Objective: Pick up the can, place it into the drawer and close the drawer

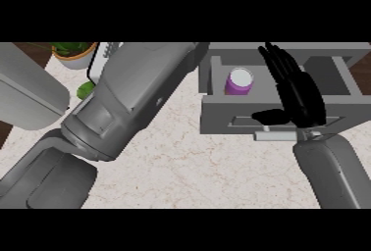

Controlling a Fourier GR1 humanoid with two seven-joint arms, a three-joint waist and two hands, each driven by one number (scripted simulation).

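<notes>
One purple metal can with a silver top (240,81) stands inside the open grey drawer (217,105), no label readable. The black right hand (297,93) hovers above, fingers straight, grasping nothing.

Single head view, steeply downward, close – counter (188,166) and drawer (282,105)
</notes>
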